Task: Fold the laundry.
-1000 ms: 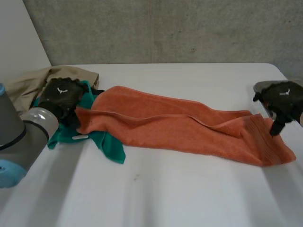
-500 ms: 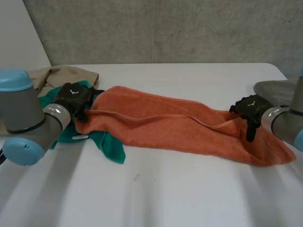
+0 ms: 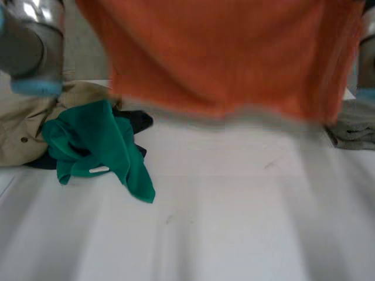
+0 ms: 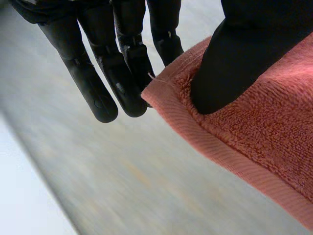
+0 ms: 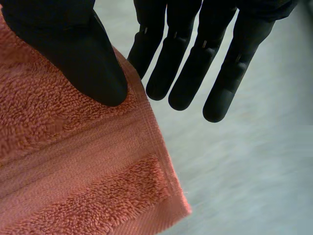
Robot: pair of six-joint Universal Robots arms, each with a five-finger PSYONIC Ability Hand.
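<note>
The orange towel (image 3: 222, 58), hung across the top of the frame above the surface (image 3: 234, 222), is pinched at one corner between thumb and fingers (image 4: 122, 83) of the left hand (image 4: 244, 54) and likewise at another by the right hand (image 5: 73, 54), and should be lowered level and taut.

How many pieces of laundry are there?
5: orange towel held up; green cloth, beige garment and dark cloth piled at left; grey cloth at right. More may hide behind the towel.
</note>
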